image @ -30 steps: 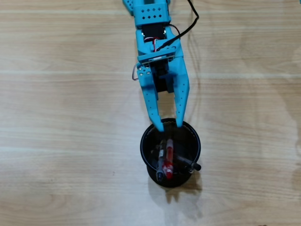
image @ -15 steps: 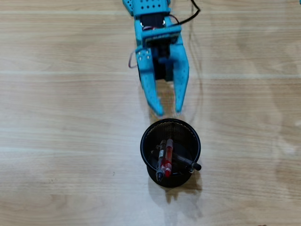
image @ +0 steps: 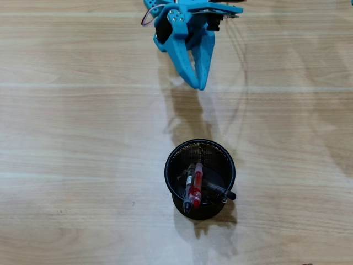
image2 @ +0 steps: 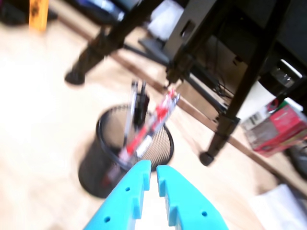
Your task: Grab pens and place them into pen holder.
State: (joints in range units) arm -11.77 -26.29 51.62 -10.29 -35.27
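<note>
The pen holder (image: pixel 167 165) is a round black mesh cup standing on the wooden table, below centre in the overhead view. Inside it lean a red pen (image: pixel 197 185) and black pens (image: pixel 187 194), one black pen (image: pixel 223 193) poking over the right rim. My blue gripper (image: pixel 197 83) is near the top of that view, well clear of the cup, its fingers almost together with nothing between them. In the blurred wrist view the gripper (image2: pixel 153 167) points at the pen holder (image2: pixel 98 163), with the red pen (image2: pixel 152 123) and black pens (image2: pixel 139 103) sticking up.
The faint, thin shadow of a cable (image: pixel 243 61) falls on the table right of the arm. Beyond the table the wrist view shows black frame legs (image2: pixel 225 124), a red box (image2: pixel 278 129) and white paper (image2: pixel 278 206).
The gripper has pulled back from the cup's rim toward the top of the overhead view, turned on its side, and its fingers have closed from wide apart to nearly together. The pens have not moved.
</note>
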